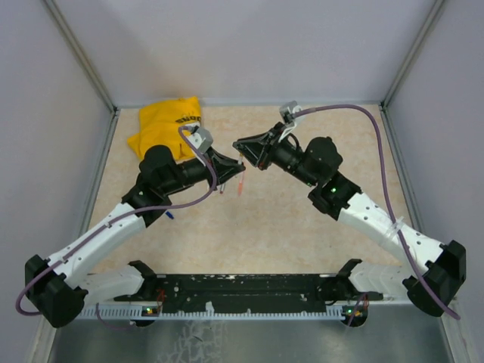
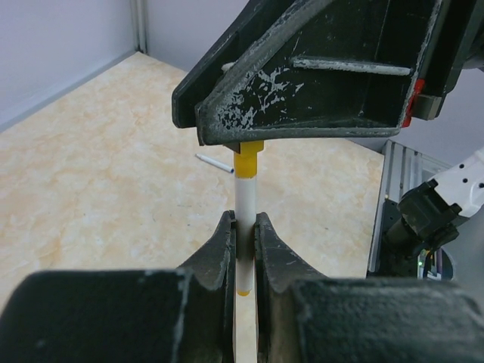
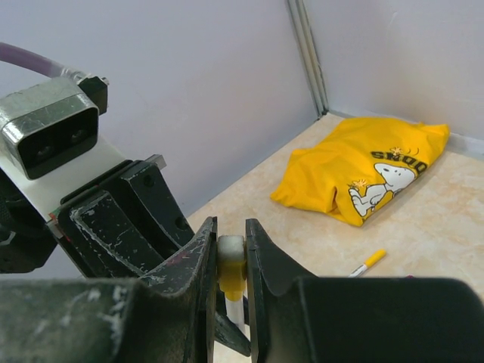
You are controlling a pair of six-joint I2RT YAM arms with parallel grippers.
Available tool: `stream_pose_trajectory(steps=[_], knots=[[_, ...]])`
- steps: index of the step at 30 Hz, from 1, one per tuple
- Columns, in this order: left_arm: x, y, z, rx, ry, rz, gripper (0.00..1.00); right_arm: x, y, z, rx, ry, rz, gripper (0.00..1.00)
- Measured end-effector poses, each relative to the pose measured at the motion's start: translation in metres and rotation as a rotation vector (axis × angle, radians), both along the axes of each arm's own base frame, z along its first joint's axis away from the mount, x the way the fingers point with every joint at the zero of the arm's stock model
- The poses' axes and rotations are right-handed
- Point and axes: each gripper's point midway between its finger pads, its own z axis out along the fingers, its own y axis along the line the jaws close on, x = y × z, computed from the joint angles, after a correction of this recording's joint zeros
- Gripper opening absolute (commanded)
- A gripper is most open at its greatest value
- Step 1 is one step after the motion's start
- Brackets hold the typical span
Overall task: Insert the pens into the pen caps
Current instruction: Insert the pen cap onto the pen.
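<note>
My left gripper (image 2: 243, 223) is shut on the white barrel of a pen (image 2: 246, 198), held upright between its jaws. The pen's upper end sits in a yellow pen cap (image 2: 248, 157). My right gripper (image 3: 231, 231) is shut on that yellow cap (image 3: 232, 272), and the white barrel (image 3: 237, 310) pokes out below it. In the top view the left gripper (image 1: 229, 163) and right gripper (image 1: 243, 150) meet tip to tip above the middle of the table. An orange-red pen (image 1: 240, 184) lies on the table just below them. A yellow-capped pen (image 3: 368, 262) lies near the cloth.
A crumpled yellow cloth (image 1: 168, 123) lies at the back left corner. A small blue piece (image 1: 171, 215) lies beside the left arm. A thin grey stick (image 2: 214, 162) lies on the table beyond the left gripper. Grey walls enclose the table on three sides.
</note>
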Motion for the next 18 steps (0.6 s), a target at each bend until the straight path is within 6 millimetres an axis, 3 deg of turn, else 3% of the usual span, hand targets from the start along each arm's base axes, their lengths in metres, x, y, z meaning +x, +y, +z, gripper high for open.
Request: stream_pose_trajectory(steps=[11, 18], knots=[[0.008, 0.002, -0.025, 0.111, 0.034, 0.026, 0.0, 0.009, 0.001, -0.029, -0.019, 0.022, -0.064, 0.0], [0.013, 0.004, -0.034, 0.134, 0.061, 0.051, 0.0, 0.013, 0.002, -0.037, -0.036, 0.032, -0.076, 0.0]])
